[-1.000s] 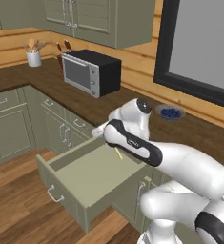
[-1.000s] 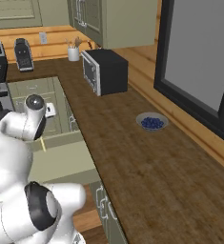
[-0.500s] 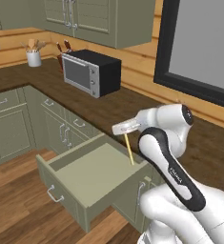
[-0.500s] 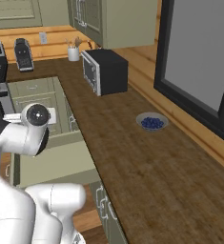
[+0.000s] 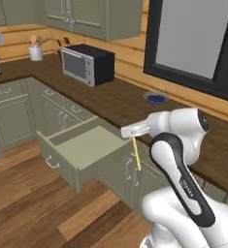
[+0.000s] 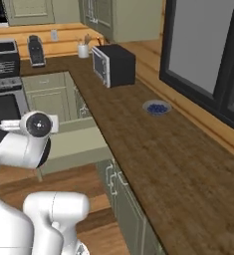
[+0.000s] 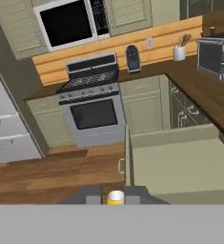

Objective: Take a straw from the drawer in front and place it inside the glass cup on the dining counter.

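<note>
Outside the open drawer, just past its right side, the end effector was clenched on the straw, which hung down from it, pale yellow, slightly tilted, clear of the drawer interior. In the hand view the straw's round yellow end sat between the two dark fingertips. The drawer stood pulled out from the green cabinets, interior bare, silver handle on its front. In the right base view the drawer lay beside the arm. The dark wood table ran above the cabinets, carrying a black toaster oven, a small plate of blue things and a white utensil holder in the corner. The hand view looked across at a stove and a wood floor.
</note>
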